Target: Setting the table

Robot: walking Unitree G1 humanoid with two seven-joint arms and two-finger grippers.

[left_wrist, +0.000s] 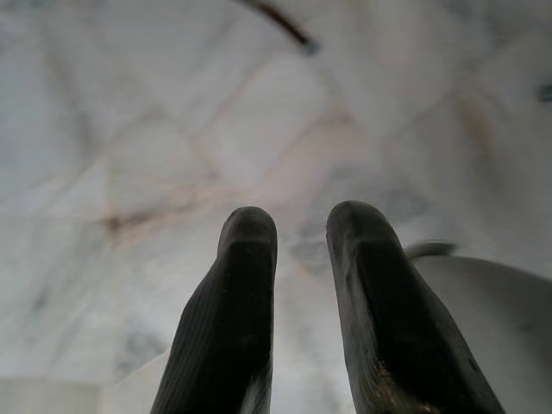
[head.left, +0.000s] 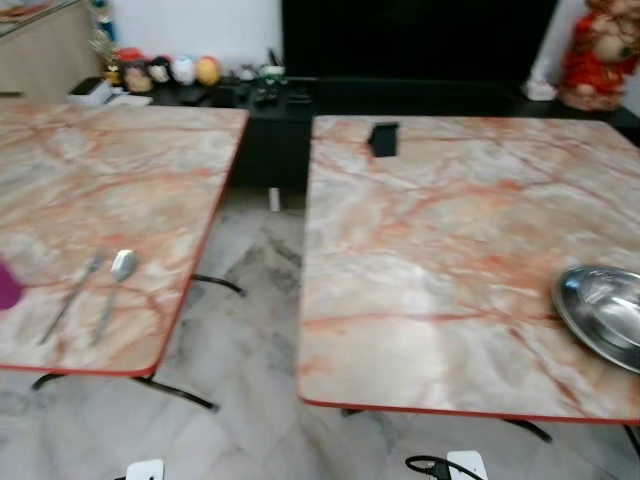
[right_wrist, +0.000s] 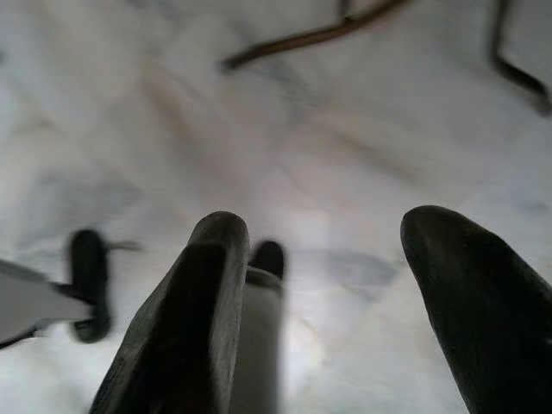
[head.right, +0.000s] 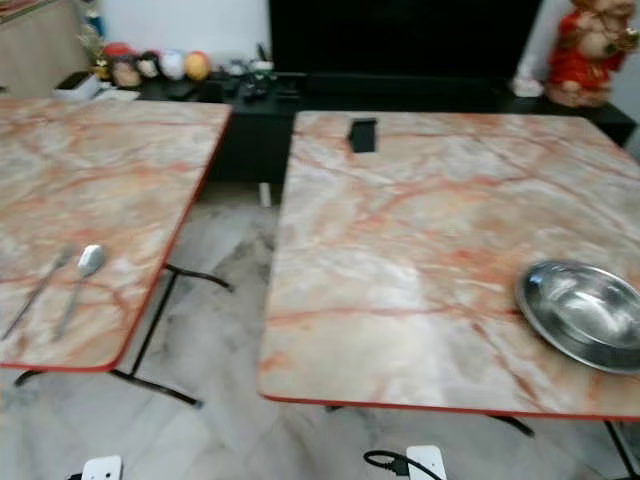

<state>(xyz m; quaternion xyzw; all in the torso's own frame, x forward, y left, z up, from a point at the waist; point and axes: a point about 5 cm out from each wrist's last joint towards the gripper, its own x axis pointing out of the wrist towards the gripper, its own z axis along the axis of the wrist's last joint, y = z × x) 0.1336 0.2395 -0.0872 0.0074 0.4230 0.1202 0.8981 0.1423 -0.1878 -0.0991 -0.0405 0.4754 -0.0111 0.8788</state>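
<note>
- Two marble-patterned tables side by side, a gap of tiled floor between them.
- On the left table, near its front edge: a spoon and just beside it a fork, long axes roughly parallel, running front to back with a slight lean.
- On the right table, at its right front: a steel bowl, well apart from the cutlery.
- Left gripper hanging over floor, fingers narrowly parted, holding nothing; likely nearer the cutlery.
- Right gripper also over floor, fingers spread wide, empty; likely nearer the bowl.
</note>
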